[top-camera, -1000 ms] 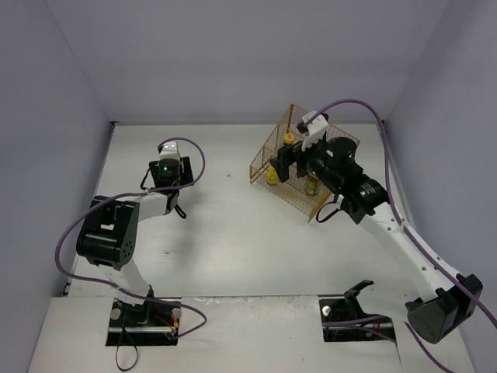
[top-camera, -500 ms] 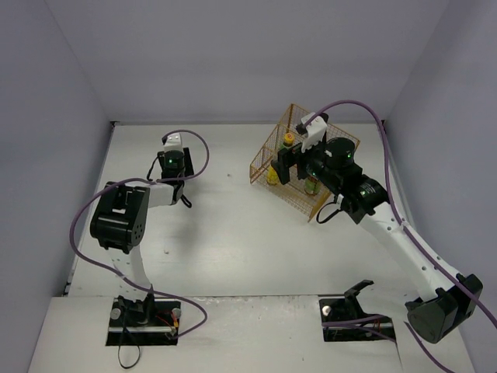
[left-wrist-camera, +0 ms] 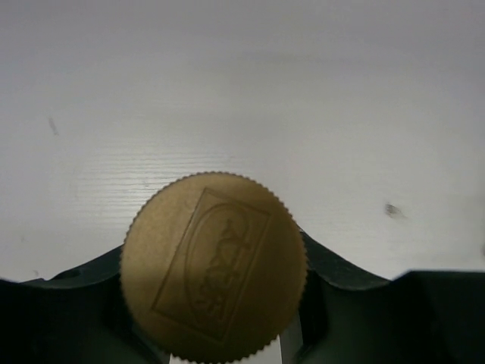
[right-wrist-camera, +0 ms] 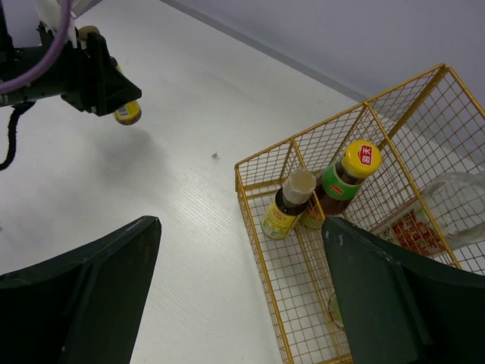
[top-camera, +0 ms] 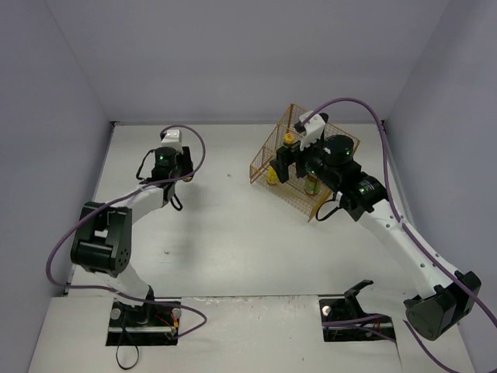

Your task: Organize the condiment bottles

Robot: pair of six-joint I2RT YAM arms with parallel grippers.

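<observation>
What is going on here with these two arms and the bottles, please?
The left gripper is shut on a golden-capped bottle, out on the left of the table. The right gripper hangs open over the wire basket, which holds a yellow-capped bottle, a short yellow-labelled bottle and a clear bottle with a red-and-white label.

My white table (top-camera: 233, 233) has a fine wood grain and a few small dark specks (right-wrist-camera: 216, 157). At its far right side stands my orange wire basket (right-wrist-camera: 364, 106), divided into compartments by wire partitions. Plain pale violet walls (top-camera: 233, 62) close the table around.
</observation>
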